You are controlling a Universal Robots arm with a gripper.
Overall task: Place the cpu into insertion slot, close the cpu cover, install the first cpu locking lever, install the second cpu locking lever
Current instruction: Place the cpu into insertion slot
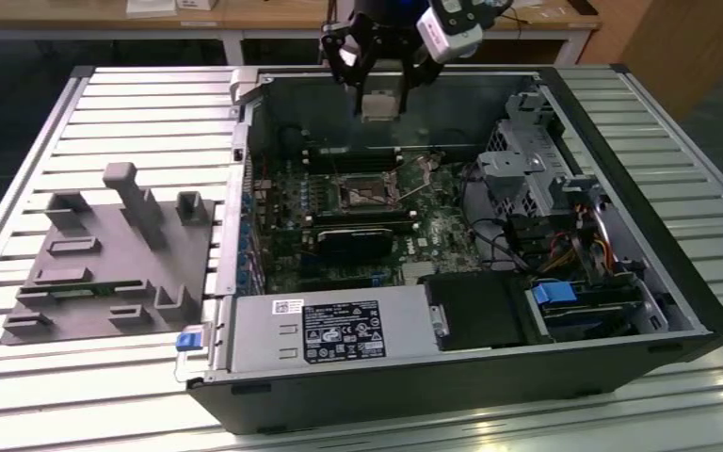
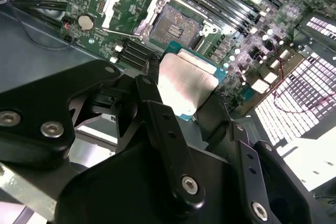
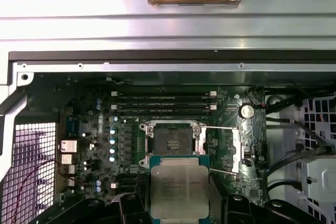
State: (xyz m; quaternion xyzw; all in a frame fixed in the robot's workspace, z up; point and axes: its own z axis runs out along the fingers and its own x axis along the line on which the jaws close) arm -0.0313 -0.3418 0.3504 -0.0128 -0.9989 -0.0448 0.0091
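Hand (image 2: 184, 103) is clenched on the one cpu (image 3: 178, 192), pinching opposite edges. It's held clear of the motherboard (image 1: 443, 231), at 12 o'clock of the one insertion slot (image 1: 364, 193) in the exterior view. One cpu cover (image 2: 111, 6), flipped open; I'd call the cpu light, stiff, slick-topped and fragile underneath, so edges are the only safe hold.

A workshop: opened computer case (image 1: 462, 381) on a slatted metal workbench (image 1: 123, 113).
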